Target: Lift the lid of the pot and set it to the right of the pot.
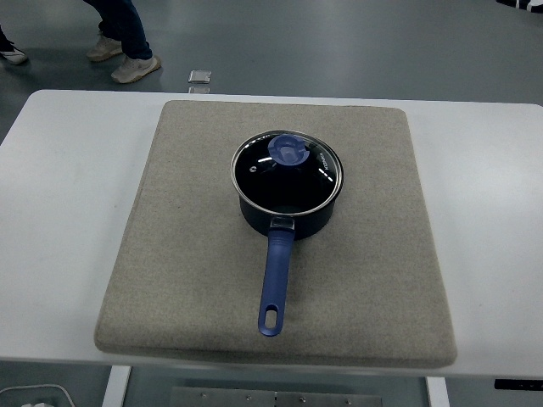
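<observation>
A dark blue saucepan (288, 217) stands in the middle of a beige mat (187, 246). Its long blue handle (275, 284) points toward the table's near edge. The glass lid (316, 180) with a steel rim sits closed on the pot, and its round blue knob (289, 152) lies toward the far side. Only a dark sliver of my right hand (524, 3) shows at the picture's top right corner, far from the pot and above the floor beyond the table. My left hand is out of sight.
The mat covers most of the white table (59, 212), with bare mat to the right of the pot (390, 220). A person's legs and shoes (125, 42) are on the floor beyond the far left corner, near a small square object (199, 77).
</observation>
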You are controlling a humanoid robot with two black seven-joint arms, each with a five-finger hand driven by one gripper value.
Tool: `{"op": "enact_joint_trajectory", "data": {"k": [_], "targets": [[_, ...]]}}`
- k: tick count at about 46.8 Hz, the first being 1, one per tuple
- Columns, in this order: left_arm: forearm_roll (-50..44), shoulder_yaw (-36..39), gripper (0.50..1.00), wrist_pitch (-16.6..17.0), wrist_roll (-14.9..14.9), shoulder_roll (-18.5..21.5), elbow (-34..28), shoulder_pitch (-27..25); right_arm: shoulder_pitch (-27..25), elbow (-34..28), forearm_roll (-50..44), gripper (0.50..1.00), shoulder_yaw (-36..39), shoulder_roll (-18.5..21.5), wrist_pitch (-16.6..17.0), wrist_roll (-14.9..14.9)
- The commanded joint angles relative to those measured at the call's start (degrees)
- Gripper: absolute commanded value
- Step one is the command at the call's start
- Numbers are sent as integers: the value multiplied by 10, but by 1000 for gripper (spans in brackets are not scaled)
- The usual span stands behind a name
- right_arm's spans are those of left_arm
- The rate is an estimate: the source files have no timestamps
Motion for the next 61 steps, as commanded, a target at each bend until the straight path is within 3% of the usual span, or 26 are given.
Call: {"op": "enact_joint_trajectory", "data": {"k": [1, 11, 30, 34, 45, 61], "targets": [[0, 0, 1000, 0, 0, 0, 0, 0, 1, 7, -33, 919, 0, 0, 4, 15], [0, 1, 1000, 0, 0, 0, 0, 0, 20, 31, -117, 919, 0, 1, 45, 42], [0, 0, 1000, 0, 0, 0, -1, 1, 62, 142, -313, 919, 3, -9, 39, 42], [0, 0, 1000, 0, 0, 0, 0, 0, 64, 163, -351, 919, 5, -9, 24, 42], [0, 0, 1000, 0, 0, 0, 0, 0, 69, 212, -443, 917, 6, -8, -56, 42], [0, 0, 1000, 0, 0, 0, 0, 1, 71, 250, -536, 915, 3, -10, -119, 42]]}}
